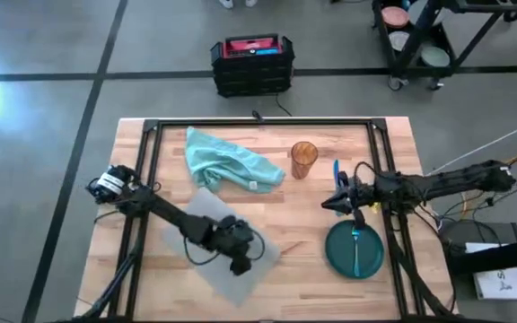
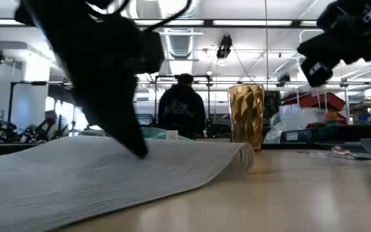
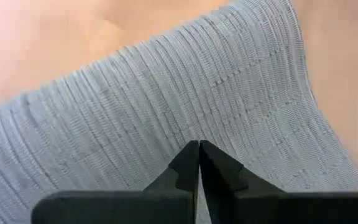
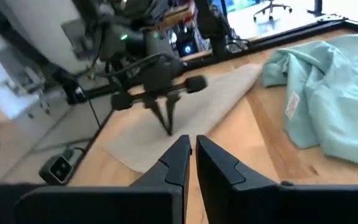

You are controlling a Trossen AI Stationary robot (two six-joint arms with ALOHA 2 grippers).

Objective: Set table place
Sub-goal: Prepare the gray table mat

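The grey placemat (image 1: 215,240) lies crooked on the tabletop (image 1: 393,144), its long side slanting from near the teal napkin (image 1: 232,161) down toward the front edge. The left gripper (image 1: 240,266) is right on top of it, near its front end, fingers (image 3: 188,163) squeezed together with their tips pressed on the weave. The right gripper (image 1: 330,205) waits well apart, above the green plate (image 1: 354,248), fingers slightly open and holding nothing. So the left arm is nearer the mat.
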